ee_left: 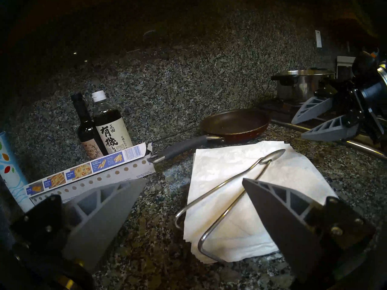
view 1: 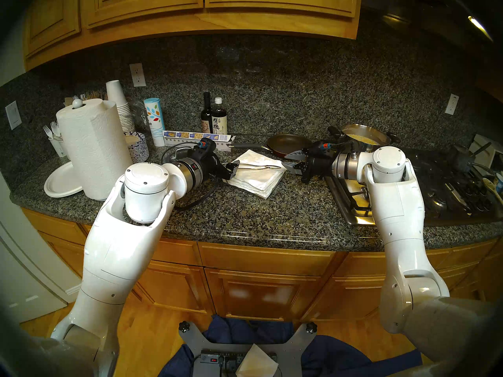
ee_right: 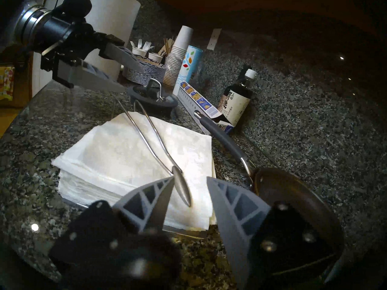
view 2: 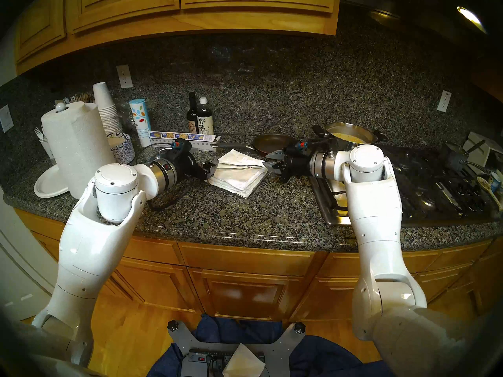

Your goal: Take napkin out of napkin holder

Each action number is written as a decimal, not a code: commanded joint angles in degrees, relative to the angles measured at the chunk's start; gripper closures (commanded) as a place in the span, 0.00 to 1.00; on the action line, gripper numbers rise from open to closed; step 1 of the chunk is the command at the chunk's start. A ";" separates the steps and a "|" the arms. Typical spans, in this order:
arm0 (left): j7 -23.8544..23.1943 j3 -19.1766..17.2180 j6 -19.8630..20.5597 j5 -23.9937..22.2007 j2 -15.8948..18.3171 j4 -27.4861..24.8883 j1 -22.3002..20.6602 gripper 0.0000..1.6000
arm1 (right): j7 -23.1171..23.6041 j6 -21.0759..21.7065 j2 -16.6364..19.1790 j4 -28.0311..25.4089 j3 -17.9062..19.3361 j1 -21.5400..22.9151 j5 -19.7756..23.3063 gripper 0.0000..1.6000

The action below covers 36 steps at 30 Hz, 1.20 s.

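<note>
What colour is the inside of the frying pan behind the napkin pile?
Dark brown inside the round frying pan, reddish-brown on its outer wall; clearest in the left wrist view.

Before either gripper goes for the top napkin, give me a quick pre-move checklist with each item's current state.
1. Left gripper open: ok.
2. Right gripper empty, jaws apart: ok.
3. Wire arm of the napkin holder lifted off the pile: not ok, it lies across the top napkin.
4. Right gripper lined up with the arm's flattened tip: ok.
5. Frying pan apart from the pile: ok, though its handle passes close.
6. Top napkin separated from those beneath: cannot tell.
</note>
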 commanded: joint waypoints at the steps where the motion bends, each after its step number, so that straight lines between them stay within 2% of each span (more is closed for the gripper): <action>1: -0.20 -0.75 -1.86 0.10 0.26 -1.38 -2.03 0.00 | 0.43 -0.43 0.28 1.27 -0.66 5.31 -0.08 0.53; 21: 1.09 -0.99 -3.37 0.26 0.29 -2.46 -1.13 0.00 | -0.41 -1.68 -0.31 8.95 -3.84 8.90 -1.35 0.54; 36: 1.64 -1.02 -3.67 0.29 0.58 -2.65 -0.66 0.00 | 0.27 -1.55 -0.58 11.65 -4.93 9.94 -1.75 0.53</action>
